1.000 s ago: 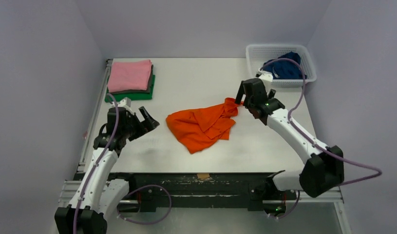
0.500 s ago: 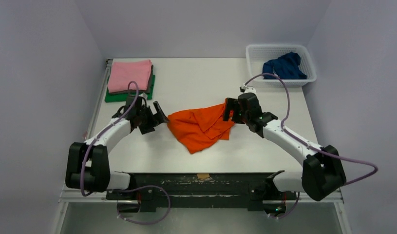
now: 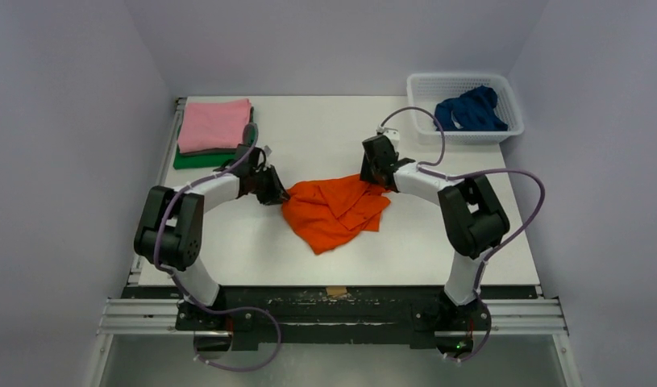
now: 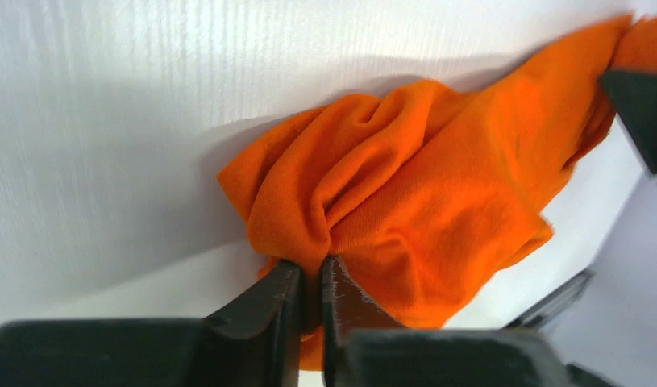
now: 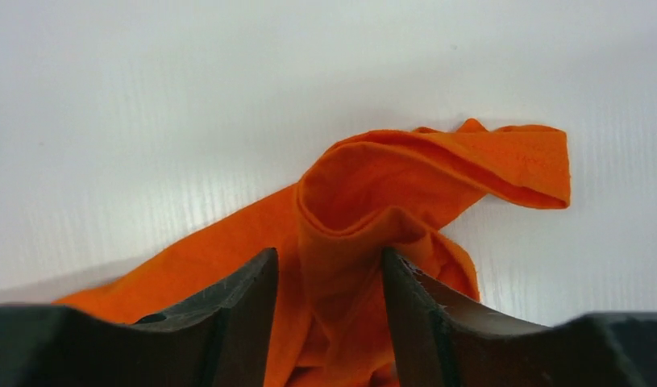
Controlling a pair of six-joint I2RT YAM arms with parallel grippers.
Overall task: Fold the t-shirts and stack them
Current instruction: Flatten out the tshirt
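The white table (image 3: 325, 129) carried everything. Near its middle lay the orange t-shirt (image 3: 333, 211), crumpled and spread flat on the surface, well clear of the near edge. At the far left corner sat a folded stack: the pink t-shirt (image 3: 214, 125) on top, a thin edge of the dark grey t-shirt (image 3: 228, 151) under it, and the green t-shirt (image 3: 188, 161) at the bottom. The white mesh basket (image 3: 462, 77) stood at the far right corner with the dark blue t-shirt (image 3: 470, 110) bunched inside it.

The left gripper (image 3: 278, 193) lay low at the orange shirt's left end. The left wrist view showed its fingers nearly together, pinching a thin gathered fold of the orange cloth (image 4: 422, 201).

The right gripper (image 3: 373, 173) rested at the shirt's far right end. In its wrist view the fingers stood partly apart, still closing around a thick raised fold of orange cloth (image 5: 373, 201).
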